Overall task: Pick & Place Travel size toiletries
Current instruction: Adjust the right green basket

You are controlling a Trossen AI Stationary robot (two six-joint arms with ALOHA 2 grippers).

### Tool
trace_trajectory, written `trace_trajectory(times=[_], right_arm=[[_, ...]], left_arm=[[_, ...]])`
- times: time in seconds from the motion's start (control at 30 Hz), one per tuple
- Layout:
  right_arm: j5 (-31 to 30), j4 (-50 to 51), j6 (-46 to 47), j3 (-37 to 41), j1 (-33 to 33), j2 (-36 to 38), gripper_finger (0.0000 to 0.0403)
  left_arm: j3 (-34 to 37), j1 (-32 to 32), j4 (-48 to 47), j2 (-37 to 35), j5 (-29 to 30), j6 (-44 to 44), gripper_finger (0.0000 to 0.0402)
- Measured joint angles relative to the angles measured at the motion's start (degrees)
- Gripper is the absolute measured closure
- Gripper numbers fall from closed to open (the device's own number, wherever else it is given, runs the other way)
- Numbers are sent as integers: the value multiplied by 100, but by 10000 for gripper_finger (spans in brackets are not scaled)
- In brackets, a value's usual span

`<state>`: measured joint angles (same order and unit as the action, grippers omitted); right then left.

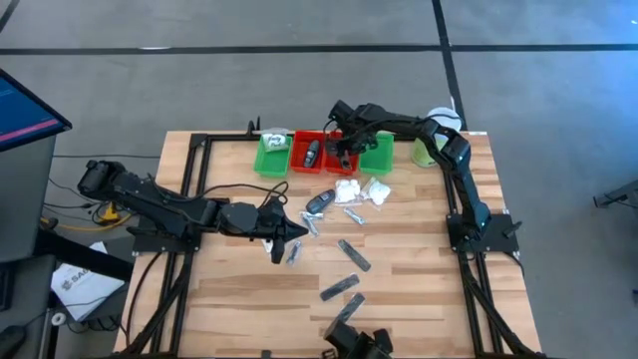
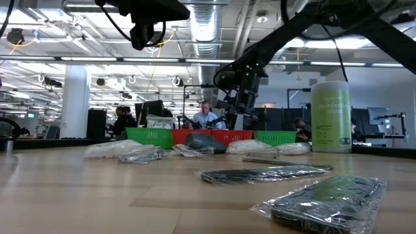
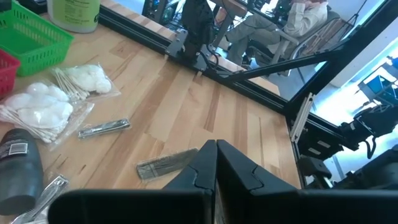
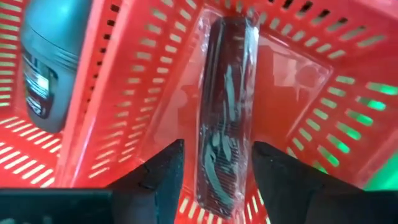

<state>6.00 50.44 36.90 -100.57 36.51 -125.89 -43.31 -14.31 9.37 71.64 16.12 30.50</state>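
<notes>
A dark grey bar in clear wrap (image 4: 225, 109) lies in the red tray (image 4: 124, 93), right between the right gripper (image 4: 214, 177) fingers, jaws parted and not touching it (a black oval piece (image 4: 50, 59) sits in the tray beside). The left gripper (image 3: 216, 163) hovers over the table (image 3: 205, 106), jaws together, another wrapped bar (image 3: 166, 163) just beside its tips.

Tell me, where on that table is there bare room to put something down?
The wood near the table's front left corner is bare, as is the strip along its right edge, beside the right arm's base. The middle is crowded: white packets, silvery tubes and dark bars lie scattered before the baskets.
</notes>
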Motion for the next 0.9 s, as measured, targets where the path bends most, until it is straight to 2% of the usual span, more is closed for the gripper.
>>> trace_trajectory(times=[0.27,0.37,0.47,0.63,0.9], right_arm=[[10,1141,-1109,-909,9,50,305],[-54,1591,-1384,-1318,43,61,345],[-131,2001,-1485,-1394,203,59,391],[-160,2472,-1722,-1047,573,52,401],[-153,2199,-1984,-574,673,74,402]], left_arm=[[0,0,1,0,117,-111,400],[0,2,2,0,184,-129,400],[0,2,2,0,193,-160,400],[0,2,2,0,193,-157,400],[2,-42,-2,0,309,-155,400]])
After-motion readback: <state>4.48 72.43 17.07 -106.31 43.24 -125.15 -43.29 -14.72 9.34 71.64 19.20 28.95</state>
